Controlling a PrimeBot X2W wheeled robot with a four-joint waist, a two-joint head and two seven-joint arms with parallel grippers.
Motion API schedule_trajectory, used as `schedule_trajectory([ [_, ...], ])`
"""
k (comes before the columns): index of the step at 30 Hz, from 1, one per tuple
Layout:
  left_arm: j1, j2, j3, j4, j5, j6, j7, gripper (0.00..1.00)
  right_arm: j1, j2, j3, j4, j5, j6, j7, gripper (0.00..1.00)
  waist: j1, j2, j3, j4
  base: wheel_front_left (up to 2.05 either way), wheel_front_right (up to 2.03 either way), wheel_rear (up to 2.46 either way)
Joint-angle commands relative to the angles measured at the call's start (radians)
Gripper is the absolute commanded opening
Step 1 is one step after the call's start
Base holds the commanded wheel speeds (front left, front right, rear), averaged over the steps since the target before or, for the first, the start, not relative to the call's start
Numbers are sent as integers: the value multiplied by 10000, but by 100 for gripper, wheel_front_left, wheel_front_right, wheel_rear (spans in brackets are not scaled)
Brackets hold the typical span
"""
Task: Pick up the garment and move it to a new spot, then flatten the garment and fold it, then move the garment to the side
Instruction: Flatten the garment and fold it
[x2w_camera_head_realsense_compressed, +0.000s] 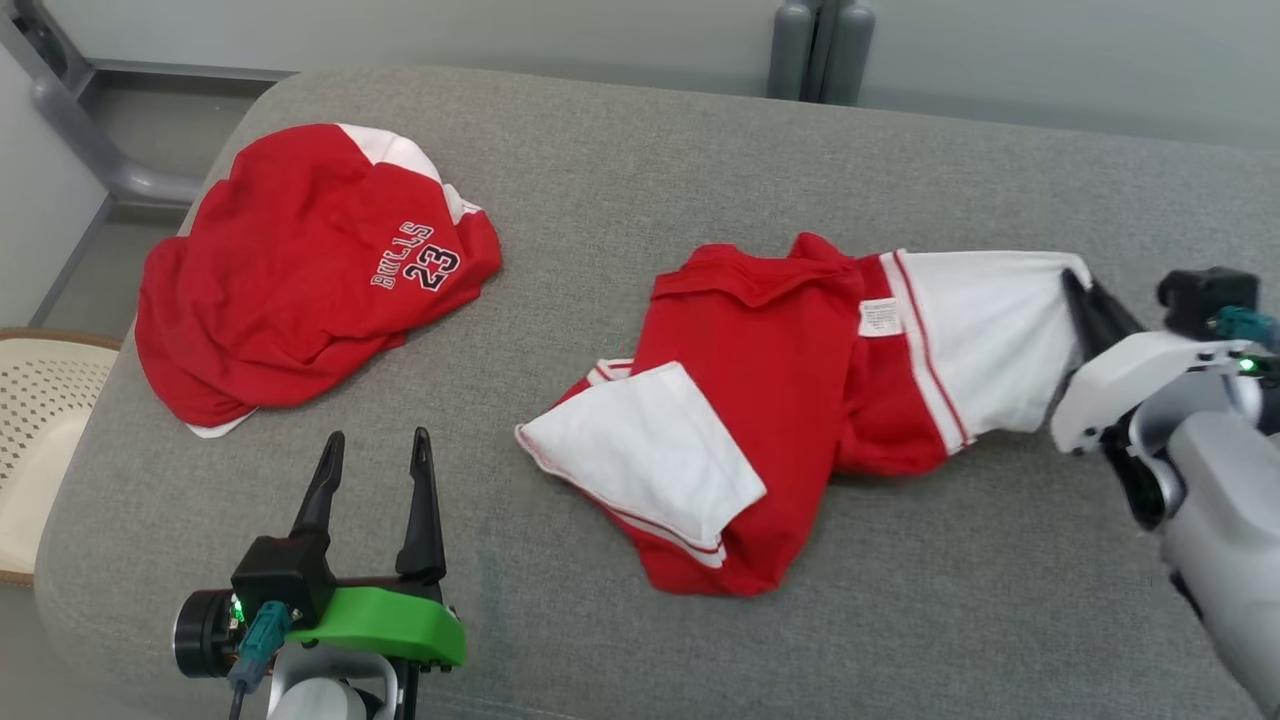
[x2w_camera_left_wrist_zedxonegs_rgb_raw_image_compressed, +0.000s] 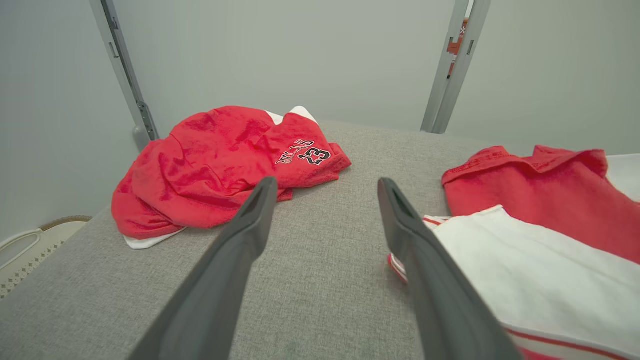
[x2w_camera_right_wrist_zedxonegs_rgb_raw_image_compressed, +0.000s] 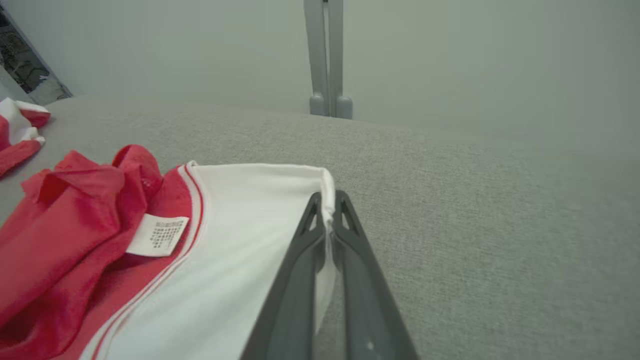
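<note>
Fingers (x2w_camera_right_wrist_zedxonegs_rgb_raw_image_compressed: 360, 280) of the right gripper (x2w_camera_right_wrist_zedxonegs_rgb_raw_image_compressed: 327, 199) clamp a crumpled red-and-white cloth garment (x2w_camera_head_realsense_compressed: 760, 400), tips partly hidden. Left gripper (x2w_camera_head_realsense_compressed: 378, 440) fingers stand wide, empty.

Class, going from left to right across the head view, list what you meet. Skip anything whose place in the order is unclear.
From the left: cream basket → red jersey marked 23 → red-and-white garment → right pincer, shut on that garment's white edge.

The left end effector (x2w_camera_head_realsense_compressed: 378, 440) has two long, dark, tapered fingers (x2w_camera_head_realsense_compressed: 322, 487), a black block (x2w_camera_head_realsense_compressed: 280, 578) with a green light, a bright green bracket (x2w_camera_head_realsense_compressed: 385, 620) and a teal plug (x2w_camera_head_realsense_compressed: 258, 638). The right end effector (x2w_camera_head_realsense_compressed: 1076, 284) has a white shell (x2w_camera_head_realsense_compressed: 1130, 380) and a grey forearm (x2w_camera_head_realsense_compressed: 1215, 520).
</note>
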Motion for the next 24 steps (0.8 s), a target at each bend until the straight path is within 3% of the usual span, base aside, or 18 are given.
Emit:
schedule_trajectory([
  [1, 104, 22, 62, -12, 22, 48, -8, 100, 273, -258, -310, -209, -69, -20, -47, 0, 0, -1, -107, -121, 0, 0, 0],
  [8, 215, 22, 88, -46, -9, 39, -6, 100, 1270, -1297, -2448, -1101, -340, -19, -49, 0, 0, -1, -223, -337, 0, 0, 0],
  [11, 236, 22, 85, -64, -22, 34, -8, 100, 1753, -1346, -3114, -1214, -480, -19, -47, 0, 0, -1, -221, -403, 0, 0, 0],
  [16, 195, 22, 57, -50, -34, 50, -8, 100, 2269, -1060, -3396, -1165, -631, -19, -44, 0, 0, -1, -202, -490, 0, 0, 0],
  [18, 164, 22, 40, -42, -23, 47, -8, 100, 2233, -951, -3445, -1271, -749, -19, -45, 100, 0, -1, -201, -515, 0, 0, 0],
  [24, 109, 22, 60, 7, 46, -9, -8, 100, 2162, -481, -3444, -1908, -1318, -19, -45, 100, 0, -1, -238, -523, 0, 0, 0],
])
